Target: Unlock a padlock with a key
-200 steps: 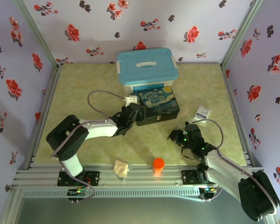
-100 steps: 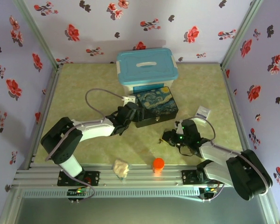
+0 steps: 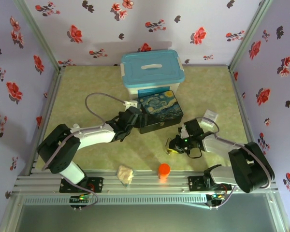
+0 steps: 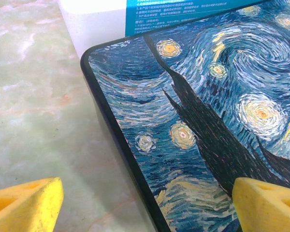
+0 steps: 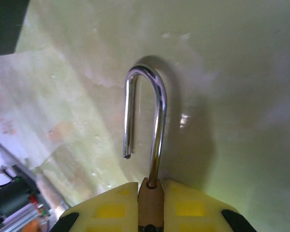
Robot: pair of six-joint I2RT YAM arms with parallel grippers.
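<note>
Surface: pale green and marbled, with the two arms reaching over it from the near edge.
Storage bin: clear tub with a blue lid, standing at the back centre.
Painted box: dark, with a swirling night sky on the lid. It sits right in front of the bin, touching it or very nearly so.
Left gripper: at the box's left end. Its yellow jaws are spread wide, one over the bare surface and the other over the lid, with the box's rounded corner between them. I can't tell whether either jaw touches the box.
Right gripper: low over the surface, right of centre, in front of the box and apart from it. Its jaws are pinching the padlock's body.
White packet: lying to the right of the box.
Crumpled wad: pale, at the near edge of the surface.
Orange cap: at the near edge, right of the wad and near the right gripper.
Padlock: the brass body is clamped between the right jaws and the silvery shackle points out ahead of them. One shackle leg runs into the body, and the other ends free in the air.
</note>
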